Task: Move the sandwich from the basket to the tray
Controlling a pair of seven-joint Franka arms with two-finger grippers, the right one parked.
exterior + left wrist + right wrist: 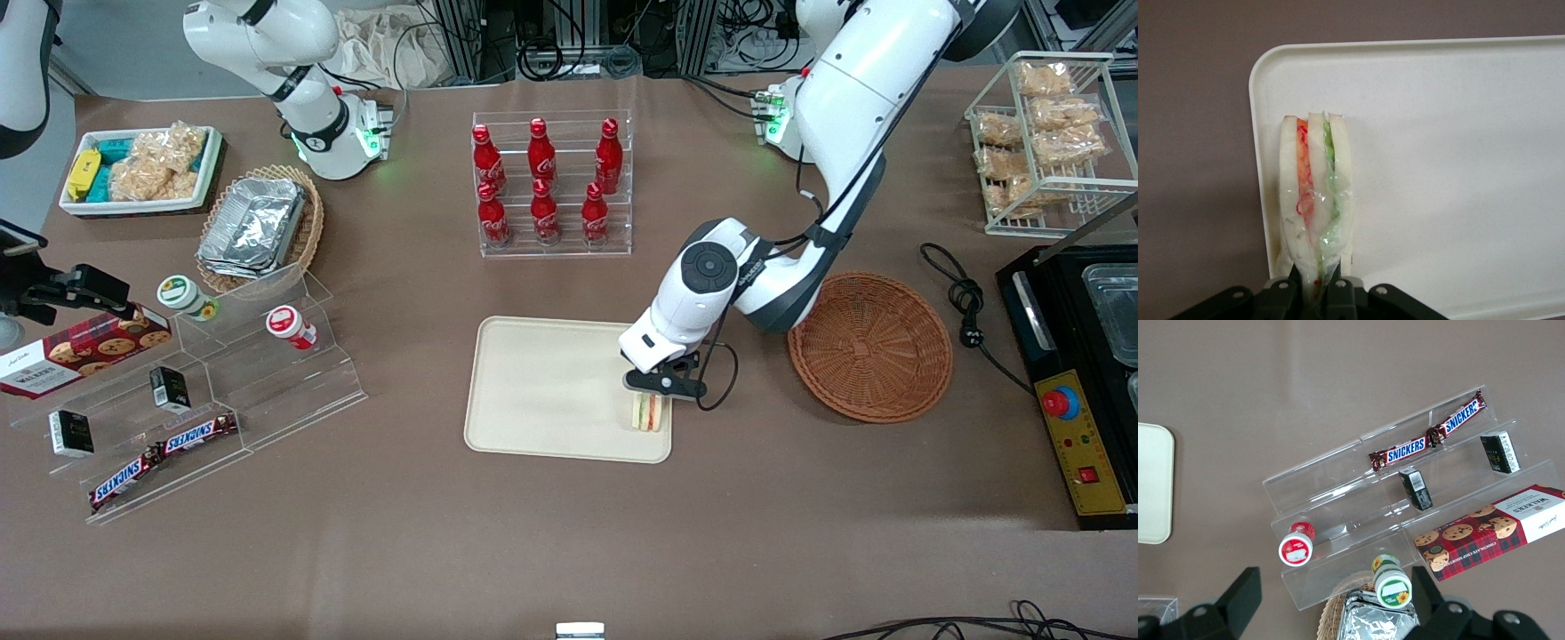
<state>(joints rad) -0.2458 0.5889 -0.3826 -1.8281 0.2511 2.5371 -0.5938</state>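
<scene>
The sandwich, white bread with red and green filling in clear wrap, stands on edge over the cream tray. It is at the tray's corner nearest the front camera, on the basket's side. My left gripper is directly above it, shut on the sandwich's upper end. Whether the sandwich rests on the tray or hangs just over it I cannot tell. The reddish-brown wicker basket sits beside the tray toward the working arm's end, with nothing in it.
A clear rack of red cola bottles stands farther from the front camera than the tray. A black appliance and its cable lie past the basket. An acrylic stepped stand with snacks is toward the parked arm's end.
</scene>
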